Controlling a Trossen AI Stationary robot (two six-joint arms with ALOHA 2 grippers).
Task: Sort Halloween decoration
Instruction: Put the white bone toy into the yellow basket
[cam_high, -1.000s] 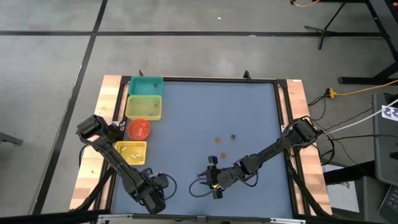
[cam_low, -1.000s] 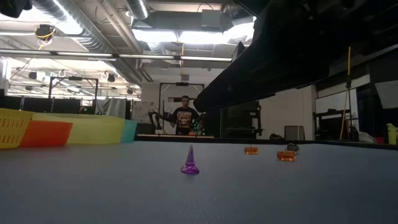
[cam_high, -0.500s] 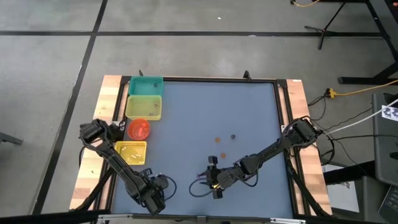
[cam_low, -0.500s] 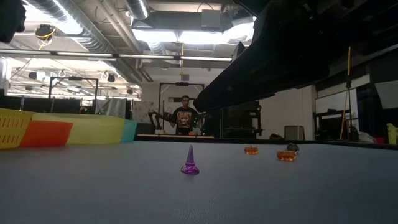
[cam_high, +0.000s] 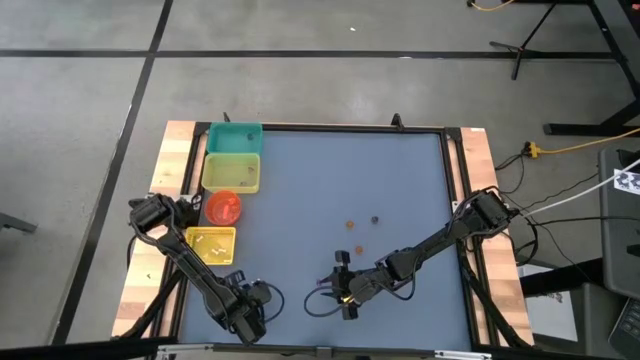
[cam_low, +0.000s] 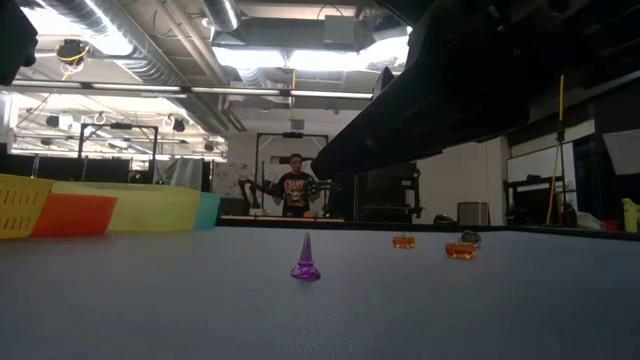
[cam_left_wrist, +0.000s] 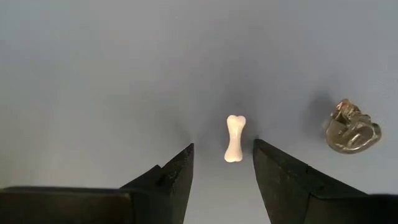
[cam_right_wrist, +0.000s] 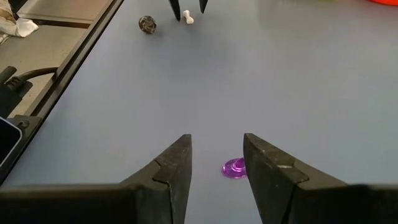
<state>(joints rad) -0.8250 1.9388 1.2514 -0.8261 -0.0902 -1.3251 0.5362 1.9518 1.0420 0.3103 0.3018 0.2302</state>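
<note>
A small white bone (cam_left_wrist: 234, 138) lies flat on the blue table between the fingertips of my left gripper (cam_left_wrist: 222, 158). That gripper is open and points straight down near the table's near edge (cam_high: 250, 318). A brownish trinket (cam_left_wrist: 351, 126) lies beside the bone. A purple cone-shaped hat (cam_right_wrist: 235, 168) stands upright on its brim (cam_low: 305, 260), just ahead of my right gripper (cam_right_wrist: 216, 163). The right gripper is open and slants down at the near middle (cam_high: 335, 287). Two orange trinkets (cam_low: 403, 241) (cam_low: 460, 250) and a dark one (cam_high: 375, 219) rest farther out.
Along the table's left side stand a teal bin (cam_high: 235, 137), a yellow bin (cam_high: 232, 172), a red bin (cam_high: 223, 207) and a second yellow bin (cam_high: 212, 245). The table has wooden side rails (cam_high: 478, 160). A person (cam_low: 296, 188) stands in the room far behind the table.
My left gripper has sunk a little toward the table, still pointing down. My right arm and the trinkets have kept still.
</note>
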